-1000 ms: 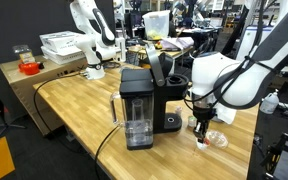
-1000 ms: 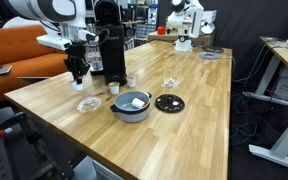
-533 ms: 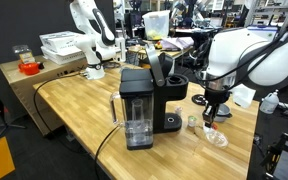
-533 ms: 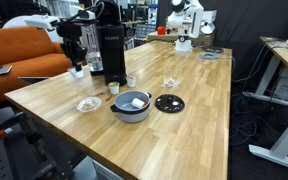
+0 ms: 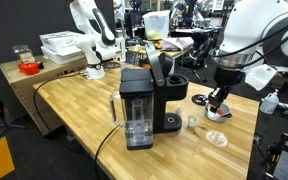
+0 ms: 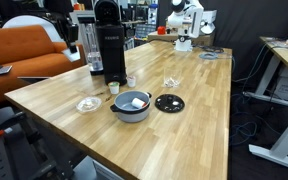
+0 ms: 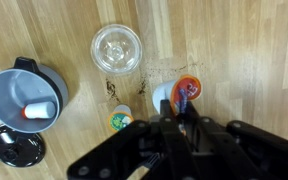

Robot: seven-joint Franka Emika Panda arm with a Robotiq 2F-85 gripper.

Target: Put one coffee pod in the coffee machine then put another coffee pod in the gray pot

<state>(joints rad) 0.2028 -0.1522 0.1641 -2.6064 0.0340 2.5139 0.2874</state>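
Note:
My gripper (image 7: pixel 179 112) is shut on a coffee pod with an orange-red lid (image 7: pixel 185 93) and holds it in the air above the table. In an exterior view the gripper (image 5: pixel 217 98) hangs beside the black coffee machine (image 5: pixel 139 105), above a clear glass dish (image 5: pixel 216 138). The gray pot (image 7: pixel 6 92) sits open on the table with a white pod (image 7: pixel 39 108) inside. A green-lidded pod (image 7: pixel 120 121) stands on the table near the machine. The machine (image 6: pixel 109 45) and the pot (image 6: pixel 132 105) also show in an exterior view.
The pot's black lid (image 6: pixel 169 102) lies beside the pot. The clear glass dish (image 7: pixel 117 47) sits on the wood table. A small glass item (image 6: pixel 170 82) stands farther back. A black cable (image 5: pixel 74 85) runs across the table. Other robot arms and clutter stand at the far end.
My gripper has risen from the table beside the glass dish with the orange-lidded pod in it and moved up beside the coffee machine.

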